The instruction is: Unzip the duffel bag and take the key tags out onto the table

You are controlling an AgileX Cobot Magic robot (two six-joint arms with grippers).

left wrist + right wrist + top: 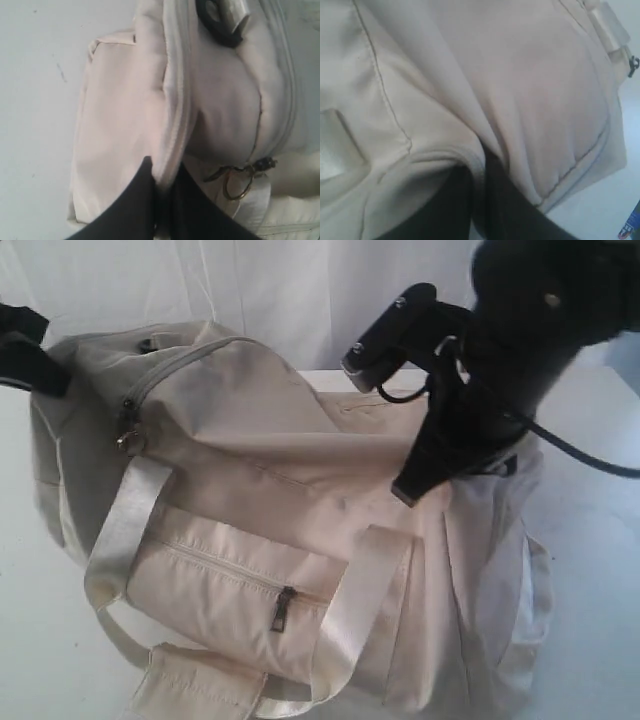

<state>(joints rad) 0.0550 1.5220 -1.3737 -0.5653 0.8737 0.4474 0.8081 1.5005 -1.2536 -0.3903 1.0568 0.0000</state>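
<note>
Left gripper: closed to a narrow slit, pinching the piped zip seam of the large cream fabric duffel bag between both black fingers. Right gripper: likewise nearly shut, clamped on a raised fold of the same cream cloth at the opposite end of the bag. Just beyond the left gripper's fingertips, hanging at the end of the main zip: a dark metal zip pull with a wire ring, free of either gripper. Apart from both grippers, on the front pocket: a small dark pocket zip tab, pocket shut. Main zip closed along the whole visible run. No sight in any view of the bunch of small coloured plastic key tags on a metal ring; presumably inside the bag, under closed cloth. Bag resting on the wide plain white tabletop, beneath both grippers. Step in hand, by judgement: moving the bag with both grippers ahead of unzipping; task barely begun. Next move, by judgement: release both grippers, clamp one again as an anchor, with the other take the ringed pull squarely, then draw along the zip line away from the anchor. Expect soft cloth to bunch and bind the slider; maintain tension.
</note>
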